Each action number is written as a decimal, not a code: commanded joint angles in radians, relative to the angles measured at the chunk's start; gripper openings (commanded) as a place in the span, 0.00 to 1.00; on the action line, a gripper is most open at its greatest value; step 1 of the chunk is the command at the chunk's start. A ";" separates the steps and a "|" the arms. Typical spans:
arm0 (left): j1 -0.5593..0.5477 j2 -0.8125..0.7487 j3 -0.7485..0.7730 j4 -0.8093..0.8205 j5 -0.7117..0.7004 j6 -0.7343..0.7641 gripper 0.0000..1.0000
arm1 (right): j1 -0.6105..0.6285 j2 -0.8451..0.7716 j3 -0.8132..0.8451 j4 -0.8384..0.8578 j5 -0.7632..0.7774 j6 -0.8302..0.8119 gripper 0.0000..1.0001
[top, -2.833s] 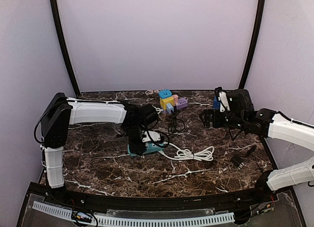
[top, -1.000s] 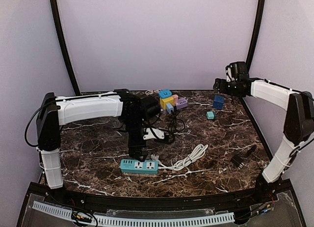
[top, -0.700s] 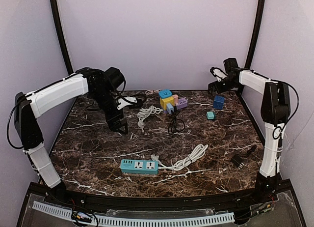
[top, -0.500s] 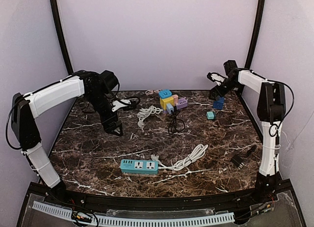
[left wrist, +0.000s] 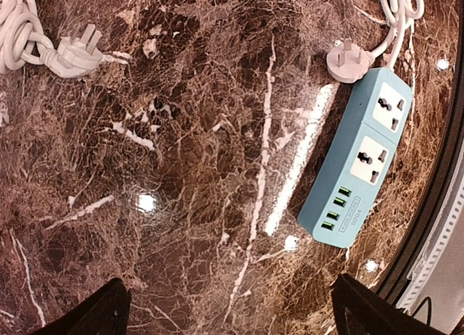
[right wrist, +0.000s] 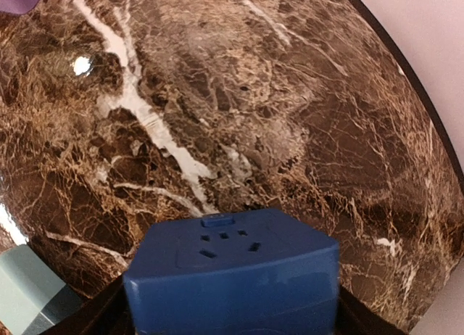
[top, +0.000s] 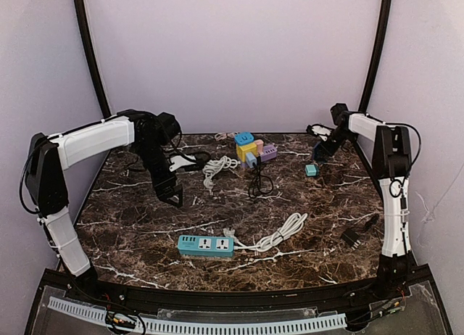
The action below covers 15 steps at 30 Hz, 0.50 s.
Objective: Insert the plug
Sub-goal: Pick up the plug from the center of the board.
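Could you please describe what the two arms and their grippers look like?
The left arm and right arm have white shells, black joints and thin black cables running alongside. The left gripper and right gripper are black.

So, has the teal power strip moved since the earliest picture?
Yes. The teal power strip lies closer to the near edge of the table, farther from the coloured adapters at the back.

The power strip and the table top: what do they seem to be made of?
Power strip: looks like moulded plastic, a light blue, smooth casing with white socket faces and green ports.
Table top: looks like polished brown marble with white veins, or an imitation of it; it shows bright reflections.
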 commanded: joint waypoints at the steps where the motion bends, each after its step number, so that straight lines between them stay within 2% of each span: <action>1: 0.005 -0.003 0.022 -0.023 -0.009 0.006 0.99 | 0.003 -0.036 0.008 -0.005 -0.031 0.001 0.70; 4: 0.005 -0.004 0.026 -0.024 -0.011 0.004 0.99 | 0.003 -0.072 -0.019 0.012 -0.022 0.018 0.47; 10: 0.005 -0.023 0.038 -0.027 -0.026 -0.007 0.99 | 0.010 -0.178 -0.032 0.013 -0.075 0.106 0.12; 15: 0.010 -0.061 0.080 -0.033 -0.031 -0.017 0.99 | 0.082 -0.396 -0.075 0.029 -0.288 0.215 0.01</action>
